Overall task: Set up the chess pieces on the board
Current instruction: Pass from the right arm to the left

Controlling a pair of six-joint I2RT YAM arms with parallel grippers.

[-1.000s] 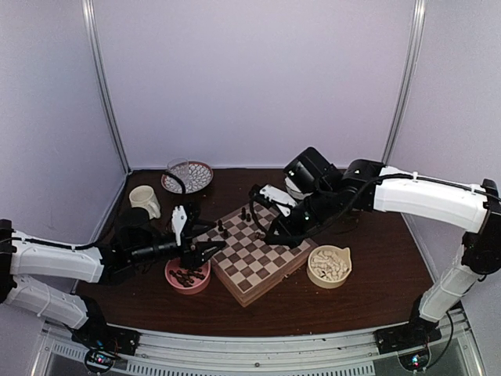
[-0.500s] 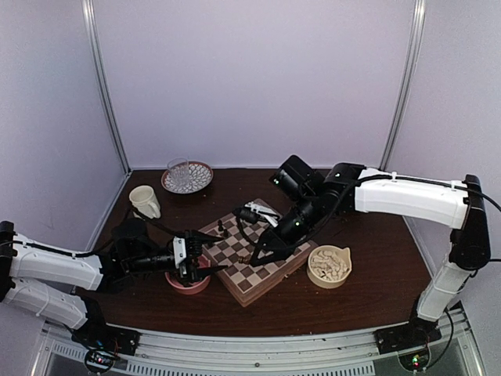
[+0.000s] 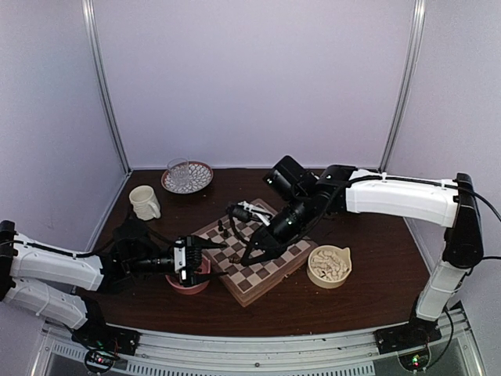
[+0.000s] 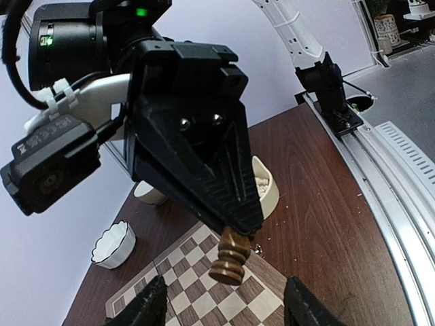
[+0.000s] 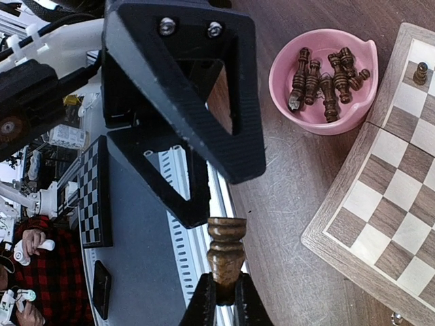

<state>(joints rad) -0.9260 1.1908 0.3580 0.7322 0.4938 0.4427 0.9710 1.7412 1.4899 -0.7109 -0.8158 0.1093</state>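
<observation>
You have the right gripper [image 5: 224,299] closed on one dark brown chess piece [image 5: 225,251], raised near the left edge of the board [image 3: 262,266], and the left gripper [image 4: 224,309] stands open just before it, by the pink bowl [image 5: 319,123] of dark pieces [image 5: 326,78] on the counter [image 3: 376,298].

right gripper [image 4: 239,227] hangs above the board [image 4: 197,285], clamped on a dark brown chess piece [image 4: 230,257]. left gripper fingers [image 4: 146,309] stand apart to the left. cream bowl [image 4: 266,191] sits beside the board.
</observation>
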